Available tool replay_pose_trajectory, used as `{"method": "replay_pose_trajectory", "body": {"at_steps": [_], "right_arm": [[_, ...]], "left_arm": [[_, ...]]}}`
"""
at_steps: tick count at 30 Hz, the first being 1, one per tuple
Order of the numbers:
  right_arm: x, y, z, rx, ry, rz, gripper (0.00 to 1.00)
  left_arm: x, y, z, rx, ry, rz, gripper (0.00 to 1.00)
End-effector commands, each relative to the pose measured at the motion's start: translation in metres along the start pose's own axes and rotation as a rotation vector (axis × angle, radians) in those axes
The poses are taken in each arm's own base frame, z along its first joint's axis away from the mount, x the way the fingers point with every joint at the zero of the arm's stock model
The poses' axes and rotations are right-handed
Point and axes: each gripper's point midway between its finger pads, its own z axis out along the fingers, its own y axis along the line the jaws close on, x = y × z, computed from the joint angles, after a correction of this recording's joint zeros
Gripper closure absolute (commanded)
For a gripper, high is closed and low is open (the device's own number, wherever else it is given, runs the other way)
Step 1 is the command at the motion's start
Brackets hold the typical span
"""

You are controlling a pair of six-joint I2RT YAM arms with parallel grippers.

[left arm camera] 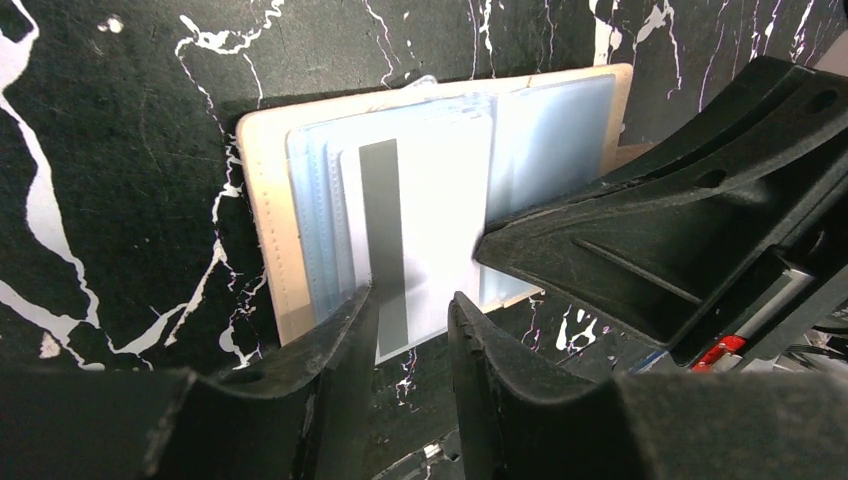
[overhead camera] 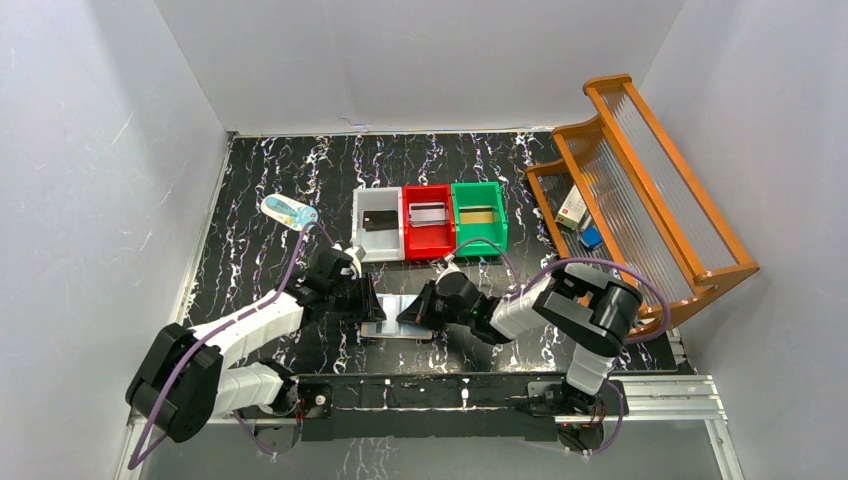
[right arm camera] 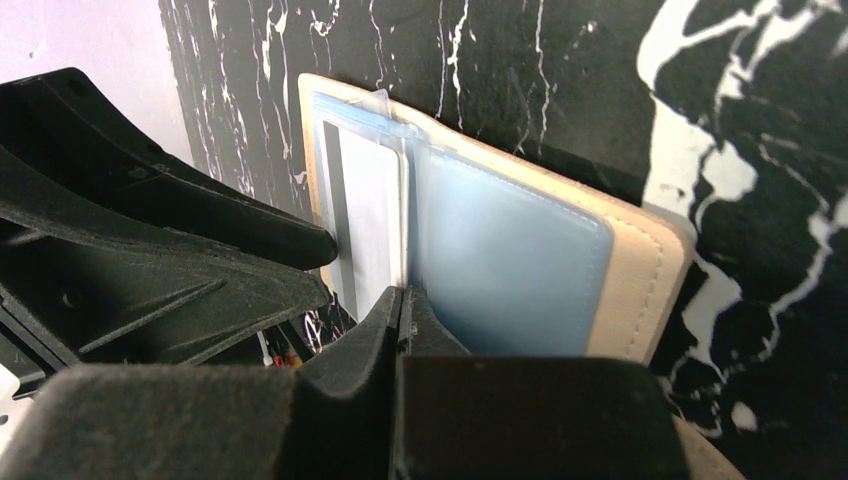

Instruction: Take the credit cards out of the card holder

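Note:
The card holder (overhead camera: 398,328) lies open on the black marbled table, beige with pale blue pockets (left arm camera: 262,200) (right arm camera: 640,270). A silvery-grey credit card (left arm camera: 430,220) with a dark stripe lies in a left pocket; it also shows in the right wrist view (right arm camera: 370,220). My left gripper (left arm camera: 412,305) (overhead camera: 368,305) is open, its fingers over the card. My right gripper (right arm camera: 403,295) (overhead camera: 412,312) is shut, its tips pressed on the holder's middle beside the card. Three more cards lie in the bins.
Behind the holder stand a white bin (overhead camera: 377,240) with a black card, a red bin (overhead camera: 428,238) with a silvery card and a green bin (overhead camera: 479,235) with a gold card. A wooden rack (overhead camera: 640,190) stands right. A clear blue object (overhead camera: 288,211) lies left.

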Motion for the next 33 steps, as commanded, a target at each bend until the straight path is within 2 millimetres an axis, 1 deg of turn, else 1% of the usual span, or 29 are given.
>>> {"method": "replay_pose_trajectory", "body": {"at_steps": [1,3,8,11,14,17,19,23,25,28,33], "right_arm": [[-0.003,-0.011,-0.013,0.063,-0.036,-0.009,0.95],[-0.005,-0.014,-0.014,0.078,-0.043,-0.013,0.95],[-0.005,-0.007,-0.014,0.057,-0.034,-0.015,0.94],[-0.004,-0.004,-0.012,0.041,-0.025,-0.016,0.88],[-0.002,0.003,-0.009,0.015,-0.010,-0.016,0.78],[0.002,0.005,-0.004,0.008,0.014,-0.017,0.74],[0.003,0.003,-0.001,0.015,0.023,-0.015,0.74],[0.005,0.003,-0.001,0.009,0.030,-0.016,0.76],[0.005,0.004,-0.002,0.000,0.032,-0.020,0.80],[0.004,0.001,-0.003,0.018,0.025,-0.018,0.86],[-0.001,-0.008,-0.011,0.047,-0.009,-0.015,0.93]], "left_arm": [[0.015,0.016,-0.003,-0.066,0.030,-0.006,0.69],[0.014,0.017,-0.003,-0.070,0.024,-0.007,0.69],[0.014,0.014,-0.003,-0.060,0.035,-0.004,0.69],[0.014,0.013,-0.002,-0.055,0.037,-0.006,0.69],[0.016,0.010,-0.002,-0.042,0.049,-0.002,0.69],[0.018,0.012,-0.001,-0.046,0.054,-0.002,0.70],[0.018,0.011,-0.002,-0.044,0.054,-0.001,0.71],[0.019,0.010,-0.002,-0.035,0.052,0.002,0.73],[0.019,0.009,-0.002,-0.032,0.053,0.004,0.75],[0.021,0.010,-0.002,-0.031,0.057,0.007,0.76],[0.014,0.021,-0.007,-0.092,-0.008,-0.014,0.78]]}}
